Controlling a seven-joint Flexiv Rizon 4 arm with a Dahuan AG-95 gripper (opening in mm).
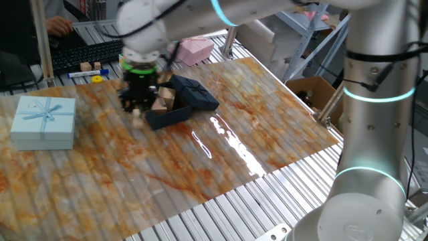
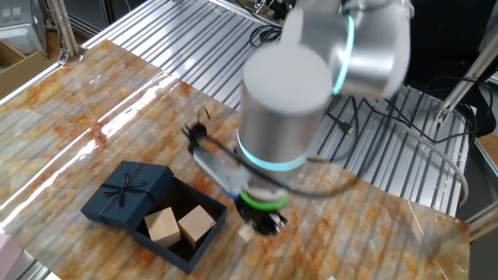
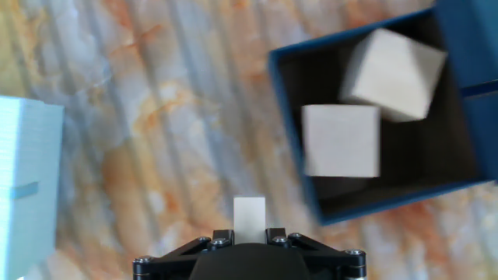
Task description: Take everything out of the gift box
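The end effector [image 3: 249, 233] pinches a small pale wooden slab [image 3: 249, 216] between its fingers, held over bare bench [image 3: 156, 140] just outside the navy gift box [image 3: 292, 124]. If the grip on so thin a piece is shallow, the slab may twist or drop early and skid. Further ahead and to the right, two wooden cubes [image 3: 340, 140] remain inside the gift box, touching each other; their closeness could block the fingers or drag both out.
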